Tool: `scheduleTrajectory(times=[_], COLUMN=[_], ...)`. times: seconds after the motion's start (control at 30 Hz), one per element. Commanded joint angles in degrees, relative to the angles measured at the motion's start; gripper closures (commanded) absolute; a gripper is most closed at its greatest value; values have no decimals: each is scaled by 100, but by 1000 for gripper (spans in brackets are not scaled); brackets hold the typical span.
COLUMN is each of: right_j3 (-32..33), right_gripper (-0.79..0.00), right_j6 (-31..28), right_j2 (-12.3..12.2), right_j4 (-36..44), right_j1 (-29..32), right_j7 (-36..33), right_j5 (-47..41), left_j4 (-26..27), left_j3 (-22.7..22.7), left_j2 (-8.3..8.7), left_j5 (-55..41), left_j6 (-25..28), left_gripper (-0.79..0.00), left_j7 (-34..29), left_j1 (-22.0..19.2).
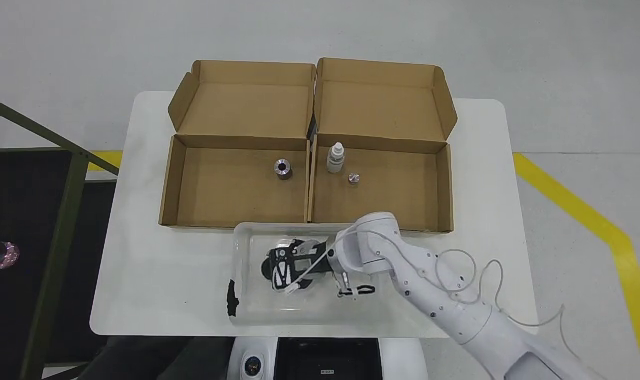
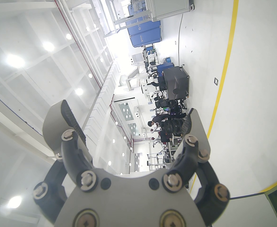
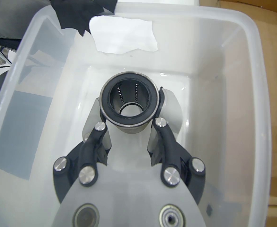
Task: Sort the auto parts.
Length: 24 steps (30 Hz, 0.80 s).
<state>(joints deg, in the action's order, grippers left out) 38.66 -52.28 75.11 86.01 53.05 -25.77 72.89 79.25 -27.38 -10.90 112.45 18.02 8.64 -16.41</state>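
My right gripper (image 3: pixel 131 101) is down inside the clear plastic bin (image 3: pixel 254 48), shut on a metal cylindrical bearing (image 3: pixel 131 120) with a black end ring. The bearing's bore faces the wrist camera and a finger presses on each side of it. From above, the same gripper (image 1: pixel 285 266) and bearing (image 1: pixel 271 270) sit in the left half of the bin (image 1: pixel 243 242) at the table's front. My left gripper (image 2: pixel 129 111) is open, holds nothing, and points up into the room away from the table.
Two open cardboard boxes stand behind the bin. The left box (image 1: pixel 200 195) holds a small metal part (image 1: pixel 282 167). The right box (image 1: pixel 410 195) holds a white bottle (image 1: pixel 336 157) and a small part (image 1: pixel 352 178). Black tape (image 1: pixel 232 302) sticks to the bin's front left corner.
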Motion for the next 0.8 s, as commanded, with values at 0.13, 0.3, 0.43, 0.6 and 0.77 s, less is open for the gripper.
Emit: scheduleTrajectory(times=[0.13, 0.3, 0.43, 0.6, 0.77], right_j3=[102, 83, 37, -38, -120], right_gripper=[-646, -785, -773, -622, -385], right_j6=[-1, 28, 39, 32, 47], right_j2=[-68, -74, -58, -33, 2], right_j4=[132, 78, 65, 47, -73], right_j1=[119, 140, 110, 45, -38], right_j7=[-120, -129, -87, -47, -3], right_j5=[41, 22, -26, -39, -51], left_j4=[0, 0, 0, 0, 0], left_j3=[0, 0, 0, 0, 0], left_j2=[0, 0, 0, 0, 0], left_j5=[0, 0, 0, 0, 0], left_j6=[0, 0, 0, 0, 0], left_gripper=[-785, -785, -785, -785, -785], left_j7=[0, 0, 0, 0, 0], left_j1=[0, 0, 0, 0, 0])
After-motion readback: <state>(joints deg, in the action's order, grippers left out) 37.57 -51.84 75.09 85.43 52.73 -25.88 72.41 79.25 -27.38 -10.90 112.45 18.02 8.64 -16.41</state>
